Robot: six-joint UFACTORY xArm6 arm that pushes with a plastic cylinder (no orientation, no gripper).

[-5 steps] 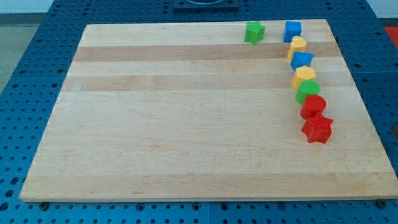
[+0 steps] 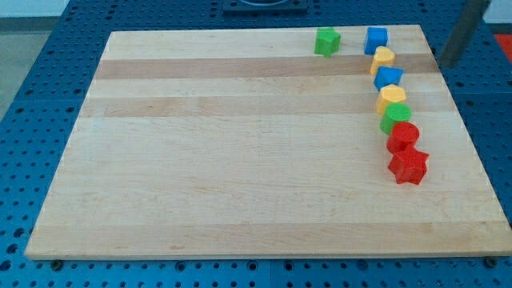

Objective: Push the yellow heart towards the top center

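A yellow heart-like block (image 2: 383,58) lies near the board's top right, just below a blue cube (image 2: 376,38). Under it a curved column runs down: a blue block (image 2: 388,78), a second yellow block (image 2: 392,98), a green block (image 2: 395,117), a red block (image 2: 402,136) and a red star (image 2: 409,166). A green star (image 2: 326,42) sits left of the blue cube. My rod comes in from the view's top right; my tip (image 2: 445,64) is right of the yellow heart, apart from it, at the board's right edge.
The wooden board (image 2: 240,160) lies on a blue perforated table (image 2: 32,96). All blocks are in the board's right part.
My rod has come into view at the top right; it was not visible before. No block has moved.
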